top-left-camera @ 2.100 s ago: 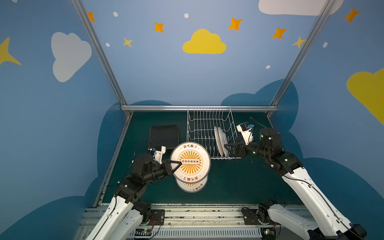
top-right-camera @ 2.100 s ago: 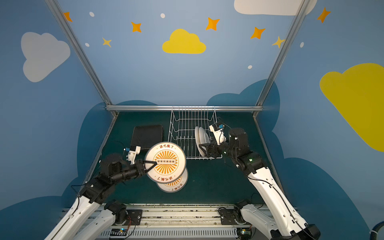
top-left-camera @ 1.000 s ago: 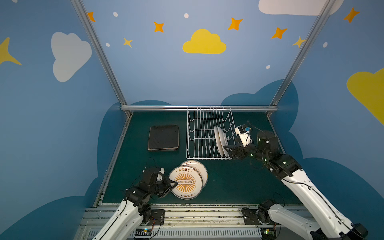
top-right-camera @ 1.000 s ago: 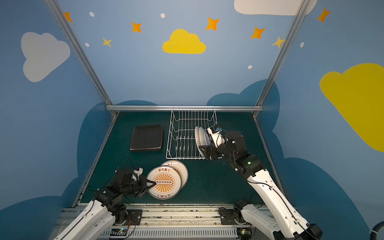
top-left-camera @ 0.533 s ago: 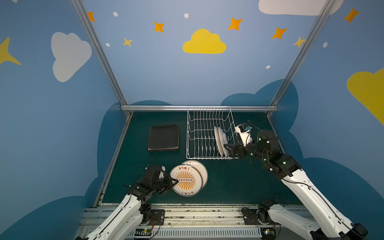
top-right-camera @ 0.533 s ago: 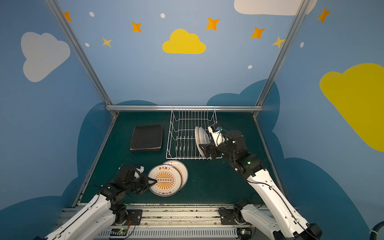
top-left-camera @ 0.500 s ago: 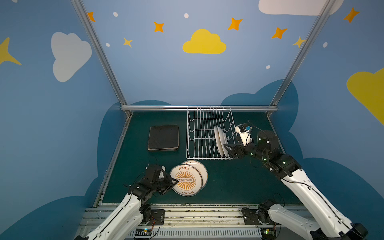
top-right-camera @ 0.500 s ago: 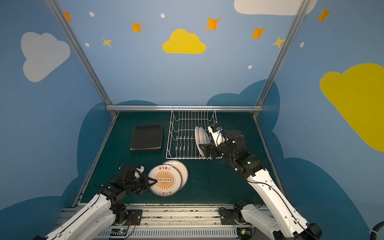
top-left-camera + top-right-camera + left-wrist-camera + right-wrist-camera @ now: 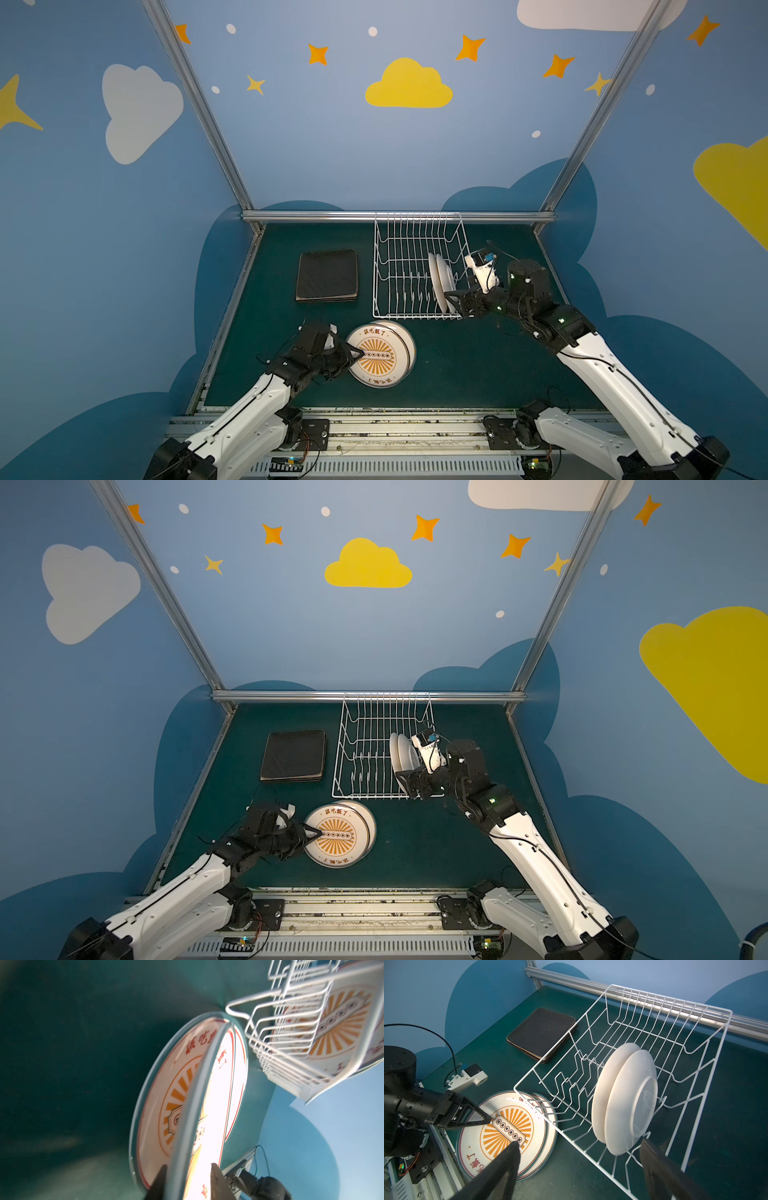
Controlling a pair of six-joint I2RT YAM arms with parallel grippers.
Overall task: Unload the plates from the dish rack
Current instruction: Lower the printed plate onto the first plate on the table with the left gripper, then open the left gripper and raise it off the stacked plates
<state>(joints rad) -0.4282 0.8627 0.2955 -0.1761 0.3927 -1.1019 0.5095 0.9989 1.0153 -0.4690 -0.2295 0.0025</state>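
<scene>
the left claw point(image 9: 358, 354) straddles the rim of the sunburst plate point(image 9: 380, 368), jaws parted. a second ago it gripped that plate tilted; now the plate lies flat on the table point(image 9: 478, 365) stack. farther back, two white plates point(image 9: 442, 276) stand on edge in the rack point(image 9: 415, 318), just ahead of the wide-open right claw point(image 9: 453, 303), the nearer arm.

The dark green table point(image 9: 457, 365) ends at a metal rail point(image 9: 316, 216) along the back. The white wire dish rack point(image 9: 399, 270) stands on it at the back, right of the middle. Just left of the rack, a flat stack of black-backed square plates point(image 9: 327, 275) lies apart from it. Near the front, two round sunburst plates point(image 9: 377, 355) lie overlapped, the lower one point(image 9: 411, 345) peeking out on the right.
</scene>
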